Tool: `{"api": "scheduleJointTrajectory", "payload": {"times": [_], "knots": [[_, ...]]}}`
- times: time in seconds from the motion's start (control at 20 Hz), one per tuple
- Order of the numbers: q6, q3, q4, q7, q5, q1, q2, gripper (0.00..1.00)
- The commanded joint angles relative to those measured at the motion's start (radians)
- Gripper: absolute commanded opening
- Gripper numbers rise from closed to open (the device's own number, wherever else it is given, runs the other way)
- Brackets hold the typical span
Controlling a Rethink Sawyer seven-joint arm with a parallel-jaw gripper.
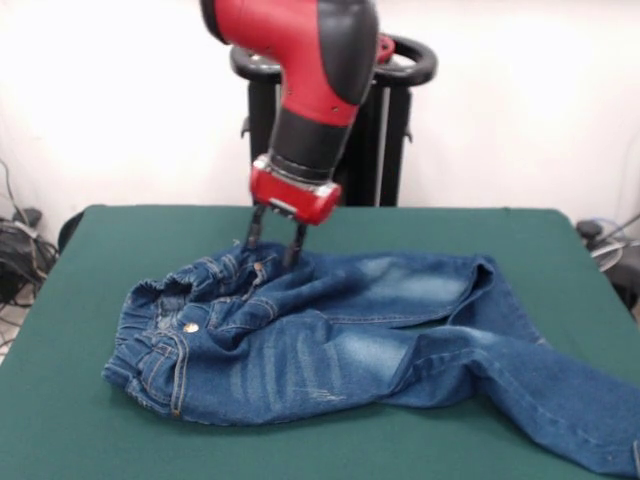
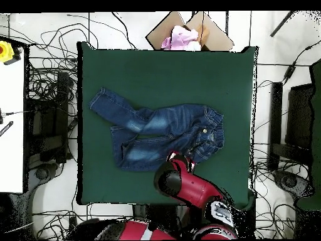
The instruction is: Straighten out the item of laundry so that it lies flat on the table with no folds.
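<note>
Denim jeans [image 1: 340,345] lie rumpled on green felt table [image 1: 60,420]; tool [image 1: 273,243] prongs, fully parted, press the waistband.

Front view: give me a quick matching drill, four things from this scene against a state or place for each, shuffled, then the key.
Things:
1. jeans
2. gripper
3. table
4. cardboard box

States or places:
A. dark green, mostly bare around the garment
B. beyond the table's edge in the overhead view, holding pink cloth
C. rumpled, legs not laid out straight
D. fingers down at the denim near the waistband

Pairs: 1-C, 2-D, 3-A, 4-B
</note>
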Motion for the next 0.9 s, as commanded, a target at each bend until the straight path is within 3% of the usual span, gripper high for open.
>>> {"api": "scheduleJointTrajectory", "payload": {"times": [0.05,0.4,0.9], "knots": [[0.076,-0.059,-0.168,-0.003,-0.08,-0.057,0.076,1.0],[-0.041,-0.037,-0.246,0.039,-0.161,-0.143,0.216,1.0],[-0.044,-0.011,-0.297,0.092,-0.173,-0.182,0.293,1.0]]}}
